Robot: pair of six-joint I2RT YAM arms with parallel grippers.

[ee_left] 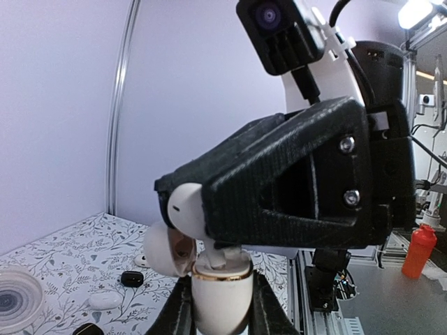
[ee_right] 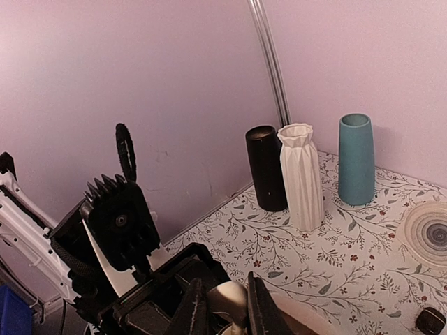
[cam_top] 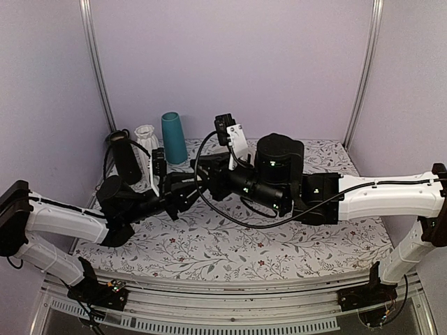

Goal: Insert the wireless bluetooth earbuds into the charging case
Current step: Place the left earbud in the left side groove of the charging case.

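My left gripper (ee_left: pixel 223 310) is shut on the cream-white charging case (ee_left: pixel 222 292), held upright in the air, with its gold rim up and its lid (ee_left: pixel 164 248) hinged open to the left. My right gripper (ee_right: pixel 225 307) is shut on a white earbud (ee_right: pixel 227 299). In the left wrist view the earbud (ee_left: pixel 185 206) sits just above the case and its stem reaches down into the case's open top. In the top view the two grippers meet above the left-middle of the table, left gripper (cam_top: pixel 183 185) against right gripper (cam_top: pixel 208 176). The case is hidden there.
A black cylinder (ee_right: pixel 265 167), a ribbed white vase (ee_right: pixel 302 174) and a teal vase (ee_right: pixel 356 159) stand at the back left. A clear round dish (ee_right: pixel 429 234) lies on the floral mat. A small black item (ee_left: pixel 131 278) and a white item (ee_left: pixel 105 300) lie on the mat below.
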